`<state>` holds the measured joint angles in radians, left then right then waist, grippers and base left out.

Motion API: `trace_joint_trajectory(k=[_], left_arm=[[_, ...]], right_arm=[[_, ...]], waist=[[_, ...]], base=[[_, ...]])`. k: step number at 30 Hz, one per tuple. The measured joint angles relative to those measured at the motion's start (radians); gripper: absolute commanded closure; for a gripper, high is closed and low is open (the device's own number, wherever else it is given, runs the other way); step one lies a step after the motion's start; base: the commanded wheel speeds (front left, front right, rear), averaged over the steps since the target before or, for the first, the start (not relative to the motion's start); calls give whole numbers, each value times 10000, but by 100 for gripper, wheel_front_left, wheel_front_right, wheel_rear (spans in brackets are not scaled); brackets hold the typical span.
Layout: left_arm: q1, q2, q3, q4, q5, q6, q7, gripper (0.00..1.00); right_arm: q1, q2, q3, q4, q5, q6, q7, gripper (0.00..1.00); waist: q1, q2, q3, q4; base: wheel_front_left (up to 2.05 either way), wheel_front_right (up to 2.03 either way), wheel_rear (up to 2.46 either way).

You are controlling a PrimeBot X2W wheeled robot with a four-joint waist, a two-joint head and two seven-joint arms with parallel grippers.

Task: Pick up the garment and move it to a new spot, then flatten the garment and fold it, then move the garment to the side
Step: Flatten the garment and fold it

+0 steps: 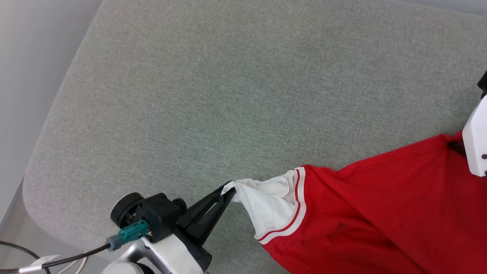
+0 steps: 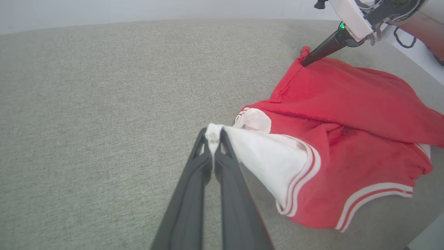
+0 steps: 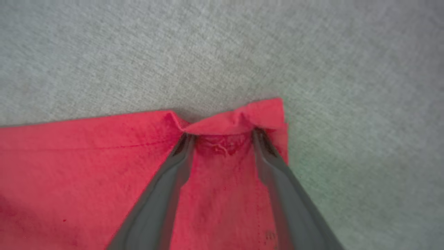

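The garment (image 1: pixel 380 213) is red with a white sleeve and red-white striped trim, and it lies crumpled at the right of the grey padded surface (image 1: pixel 190 95). My left gripper (image 1: pixel 230 190) is shut on the tip of the white sleeve (image 2: pixel 263 156), which is pulled taut to the left. In the left wrist view the gripper (image 2: pixel 212 133) pinches that tip. My right gripper (image 3: pixel 222 137) stands open on a red hem corner (image 3: pixel 242 118), where a raised fold of cloth sits between its fingertips. From the left wrist view, the right gripper (image 2: pixel 303 63) touches the garment's far corner.
The grey surface has a rounded corner at the lower left (image 1: pixel 34 190), with pale floor beyond it. A black cable (image 1: pixel 57 260) and a teal connector (image 1: pixel 133 230) hang by my left wrist. Bare grey surface stretches above and to the left of the garment.
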<state>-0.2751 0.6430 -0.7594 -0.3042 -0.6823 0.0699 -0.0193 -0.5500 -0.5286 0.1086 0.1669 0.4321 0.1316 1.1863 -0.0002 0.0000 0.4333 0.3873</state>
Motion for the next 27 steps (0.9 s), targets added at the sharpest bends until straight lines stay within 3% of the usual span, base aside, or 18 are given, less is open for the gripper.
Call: trace_joint_trajectory(k=[8, 15, 27], left_arm=[[-42, 107, 77, 92, -8, -21, -102, 100], [-60, 654, 468, -255, -107, 203, 104, 100], [-1342, 2044, 2314, -1885, -706, 631, 911, 100]], right_arm=[[-108, -44, 316, 445, 345, -8, -901, 100], [-441, -56, 556, 535, 968, -8, -1753, 100], [-908, -153, -460, -1275, 2228, -8, -2571, 100]], waist=[[2, 0, -488, -195], [3, 0, -1499, -648], [2, 0, -3239, -1941]], base=[[0, 0, 0], [0, 0, 0], [0, 0, 0]])
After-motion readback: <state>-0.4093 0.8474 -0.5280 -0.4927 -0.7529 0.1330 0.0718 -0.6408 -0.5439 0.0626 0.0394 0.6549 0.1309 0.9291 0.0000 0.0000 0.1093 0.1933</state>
